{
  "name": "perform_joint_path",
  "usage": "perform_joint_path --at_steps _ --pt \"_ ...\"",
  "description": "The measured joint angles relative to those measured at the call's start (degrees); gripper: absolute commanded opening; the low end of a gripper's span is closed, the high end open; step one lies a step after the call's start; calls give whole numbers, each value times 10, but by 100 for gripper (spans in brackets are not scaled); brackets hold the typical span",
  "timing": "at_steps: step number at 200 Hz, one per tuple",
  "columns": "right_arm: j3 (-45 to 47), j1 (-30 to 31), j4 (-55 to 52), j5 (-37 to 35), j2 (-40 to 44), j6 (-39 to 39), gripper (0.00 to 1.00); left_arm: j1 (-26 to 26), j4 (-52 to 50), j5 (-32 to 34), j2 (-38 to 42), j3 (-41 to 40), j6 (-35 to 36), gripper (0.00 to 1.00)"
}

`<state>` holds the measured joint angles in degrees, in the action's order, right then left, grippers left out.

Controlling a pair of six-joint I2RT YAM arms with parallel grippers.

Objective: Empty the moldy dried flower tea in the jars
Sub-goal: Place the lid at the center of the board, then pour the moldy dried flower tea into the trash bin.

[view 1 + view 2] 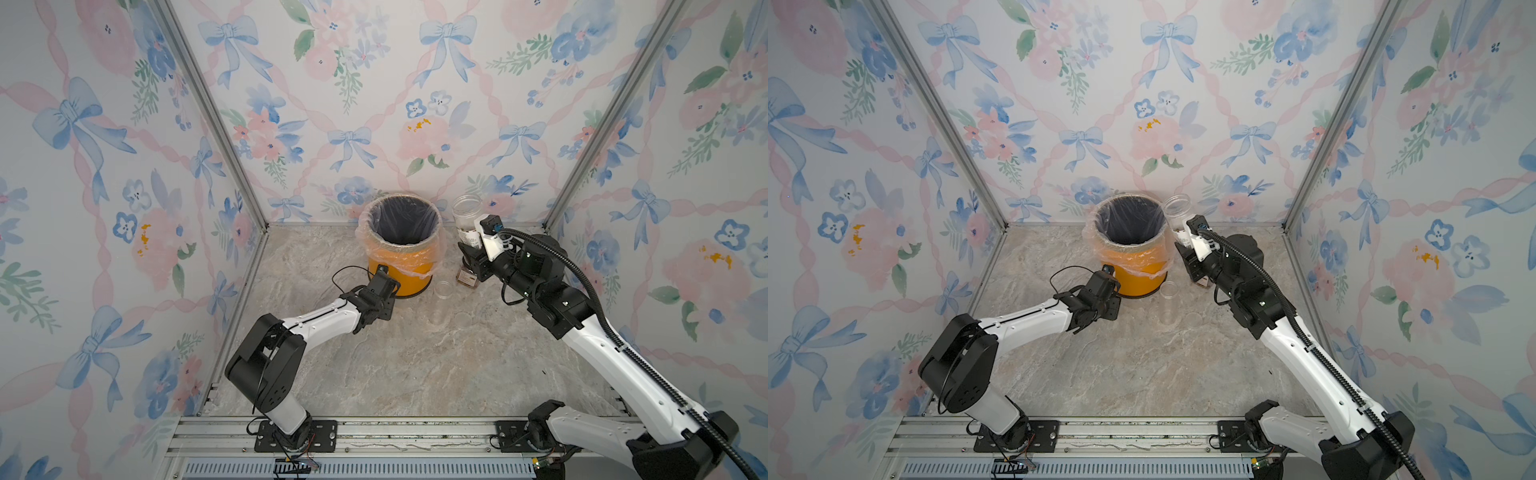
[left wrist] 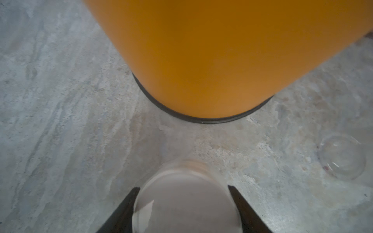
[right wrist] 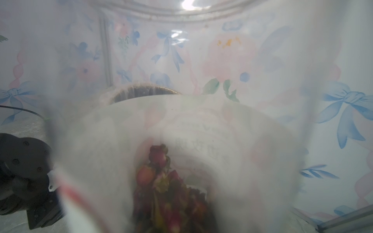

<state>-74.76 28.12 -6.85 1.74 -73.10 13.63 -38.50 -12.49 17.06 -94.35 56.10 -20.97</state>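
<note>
My right gripper (image 1: 471, 252) is shut on a clear labelled jar (image 1: 466, 212), held off the table just right of the orange bin (image 1: 401, 268). The jar has no lid and its mouth points up. Reddish-brown dried flower tea (image 3: 167, 181) lies in its bottom, behind the white label. My left gripper (image 2: 183, 187) sits low in front of the bin's base, its fingers closed on the sides of a round white lid (image 2: 185, 205). A second small jar (image 1: 466, 277) with brown contents stands on the table under the right gripper.
The bin (image 1: 1138, 279) has a clear plastic liner over its rim and stands against the back wall. A clear round piece (image 1: 444, 289) (image 2: 342, 157) lies on the marble table right of the bin, with other faint clear pieces nearer the front. Floral walls enclose three sides.
</note>
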Motion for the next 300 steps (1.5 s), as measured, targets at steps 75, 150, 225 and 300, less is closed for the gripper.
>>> perform_joint_path --at_steps 75,150,225,300 --pt "24 -9 -2 0 31 0 26 -84 -5 0 -92 28 -29 60" --pt "32 -11 -7 2 32 0 26 -91 -10 -4 -97 39 -41 95" --pt "15 -11 -50 12 18 17 26 -71 -8 -62 205 2 -47 96" --pt "-188 31 -192 -153 -150 174 27 5 -4 -108 339 -12 -46 98"
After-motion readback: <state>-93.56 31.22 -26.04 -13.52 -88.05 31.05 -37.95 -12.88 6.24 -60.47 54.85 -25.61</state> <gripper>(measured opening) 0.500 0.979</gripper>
